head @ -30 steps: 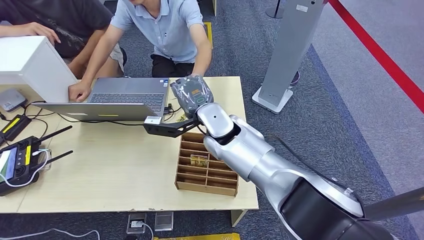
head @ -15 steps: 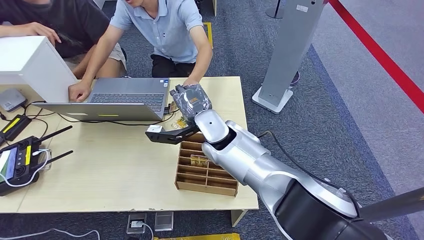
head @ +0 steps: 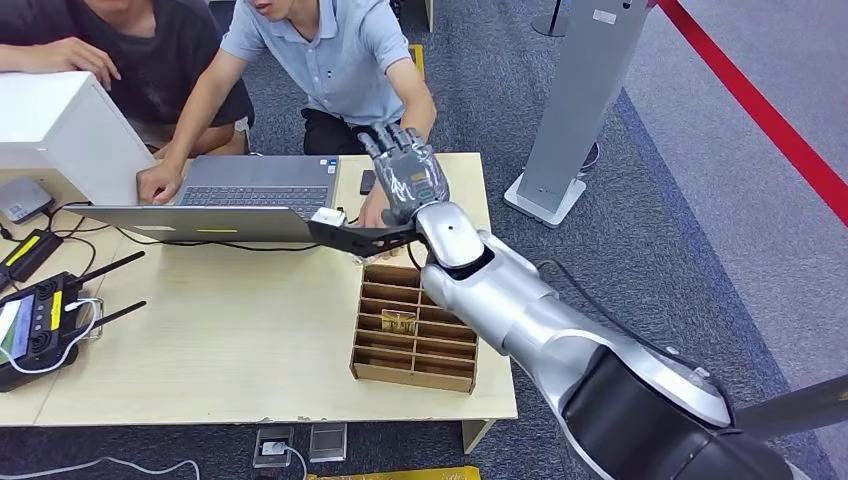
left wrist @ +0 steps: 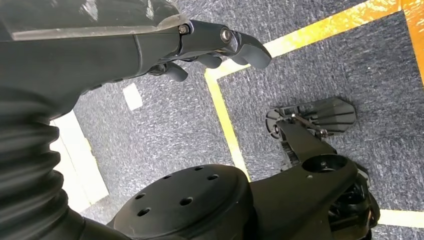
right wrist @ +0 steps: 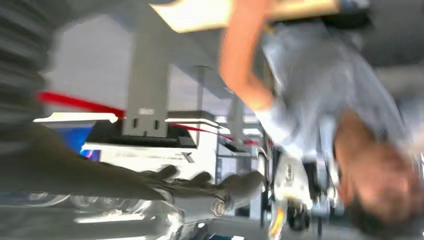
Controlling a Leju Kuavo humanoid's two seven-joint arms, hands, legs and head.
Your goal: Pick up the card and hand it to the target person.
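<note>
- Right hand (head: 408, 180) is up at tabletop's far edge by the person in the light blue shirt (head: 335, 55); fingers spread, can't tell if it holds anything.
- Small tan card (head: 398, 322) sits in brown wooden slotted tray (head: 412, 370), near edge.
- Card looks thin, light, bendy, so pinch its top edge.

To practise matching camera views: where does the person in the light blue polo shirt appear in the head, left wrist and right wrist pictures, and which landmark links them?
Head view: the person in the light blue polo shirt is at top centre, behind the pale wooden table.
Left wrist view: it faces grey carpet with yellow lines instead.
Right wrist view: blurred, upside down.
Shared landmark: the tall grey stand, in the head and right wrist views.
</note>
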